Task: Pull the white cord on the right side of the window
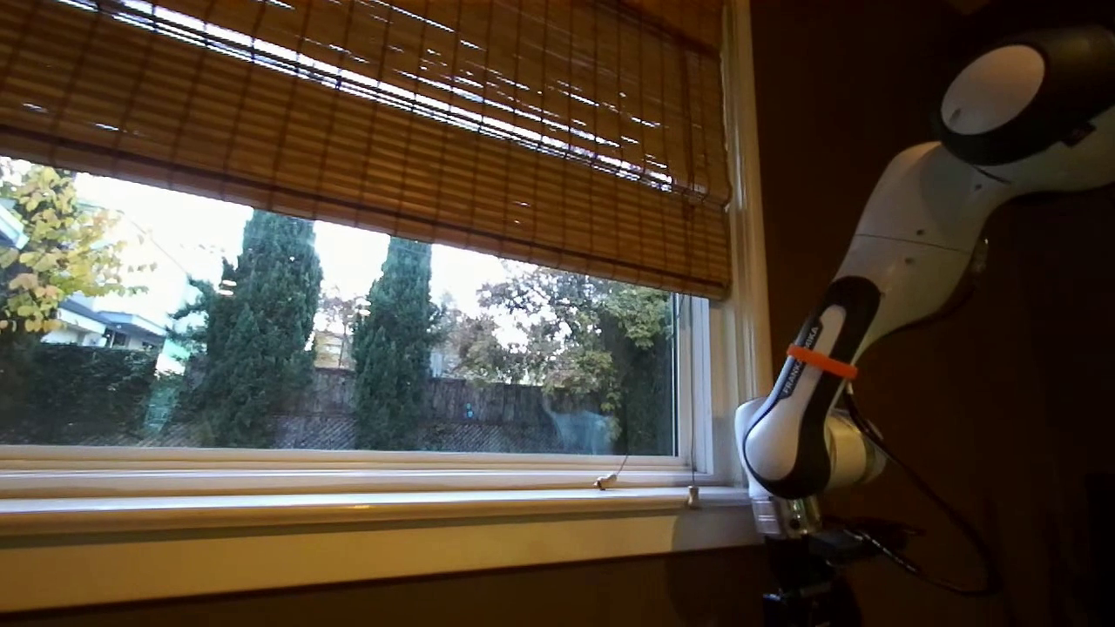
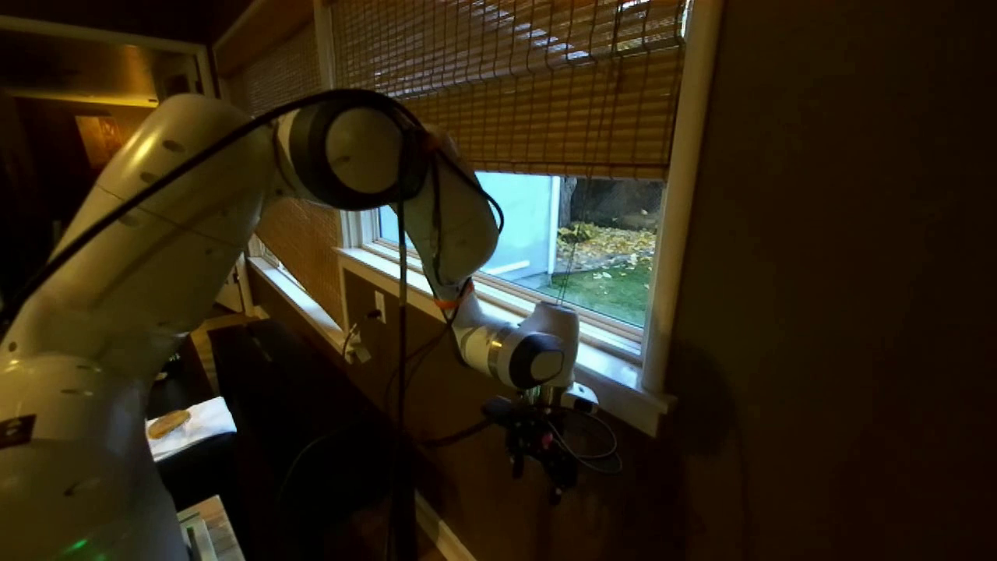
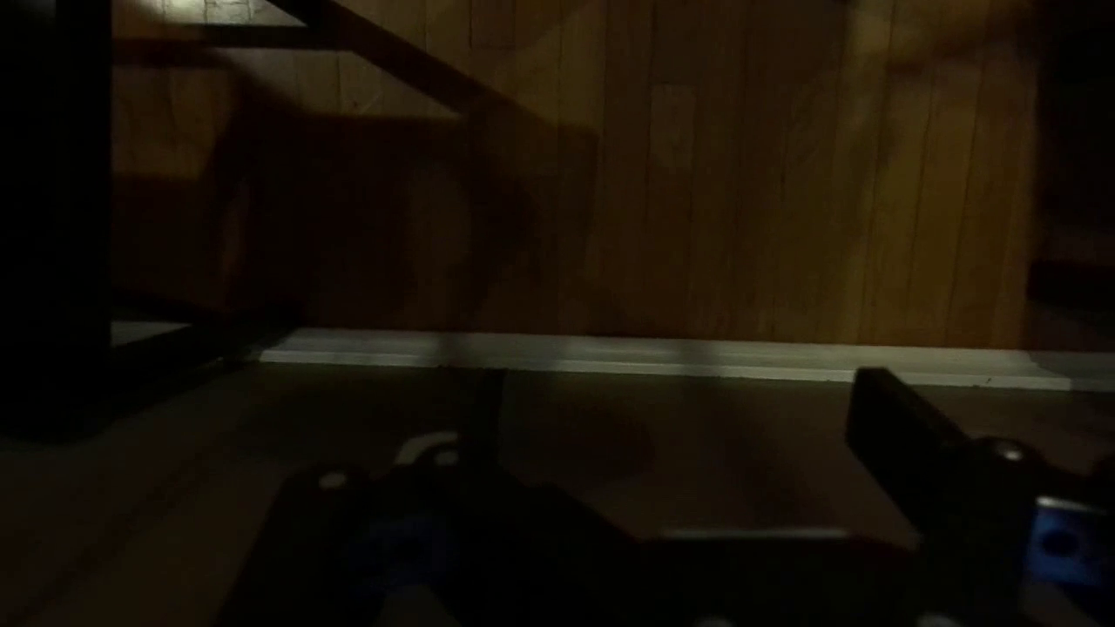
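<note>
Now the tool (image 3: 678, 392) is spread wide, and the white cord (image 1: 692, 475) hangs at the right side of the window (image 1: 335, 405).
The cord is very thin and ends in a small knob (image 1: 692, 497) at the front edge of the white sill (image 1: 348, 505). To its left, a second thin string (image 1: 622, 465) slants down to another knob (image 1: 604, 482). A brown blind (image 1: 392, 157) covers the top part of the window, and trees (image 1: 392, 348) show below it. In both exterior views the robot arm (image 1: 910, 235) wears an orange band (image 1: 821, 361), and the tool points down, lower than the sill. It is apart from the cord. In the wrist view its two dark fingers (image 3: 902, 440) stand far from each other, and past them a wooden floor (image 3: 723, 200) meets a long white board (image 3: 627, 353) at the foot of the wall (image 3: 740, 461).
</note>
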Controlling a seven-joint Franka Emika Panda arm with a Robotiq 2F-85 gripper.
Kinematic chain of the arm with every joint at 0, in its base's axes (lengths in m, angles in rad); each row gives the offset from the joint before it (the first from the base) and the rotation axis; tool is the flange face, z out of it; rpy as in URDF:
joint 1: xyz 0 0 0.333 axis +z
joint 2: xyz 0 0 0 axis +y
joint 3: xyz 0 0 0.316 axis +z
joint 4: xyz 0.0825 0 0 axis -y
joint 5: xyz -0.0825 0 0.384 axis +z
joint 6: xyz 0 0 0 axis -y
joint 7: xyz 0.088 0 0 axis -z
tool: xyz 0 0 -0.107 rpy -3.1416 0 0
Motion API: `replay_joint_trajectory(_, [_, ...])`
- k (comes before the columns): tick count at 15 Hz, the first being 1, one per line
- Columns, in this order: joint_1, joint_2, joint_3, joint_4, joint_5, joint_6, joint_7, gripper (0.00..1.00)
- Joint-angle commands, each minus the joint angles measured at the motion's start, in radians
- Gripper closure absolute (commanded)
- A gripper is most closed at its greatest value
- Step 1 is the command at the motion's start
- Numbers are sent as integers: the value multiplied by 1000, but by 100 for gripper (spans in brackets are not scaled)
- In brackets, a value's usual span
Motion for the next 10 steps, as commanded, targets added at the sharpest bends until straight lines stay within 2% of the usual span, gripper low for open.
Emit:
replay_joint_trajectory(1, [-61,-159,15,-119,89,3,-73,0])
replay_joint_trajectory(5, [-105,-375,13,-280,178,89,-136,0])
replay_joint_trajectory(10, [-87,-656,-20,-438,227,256,-132,0])
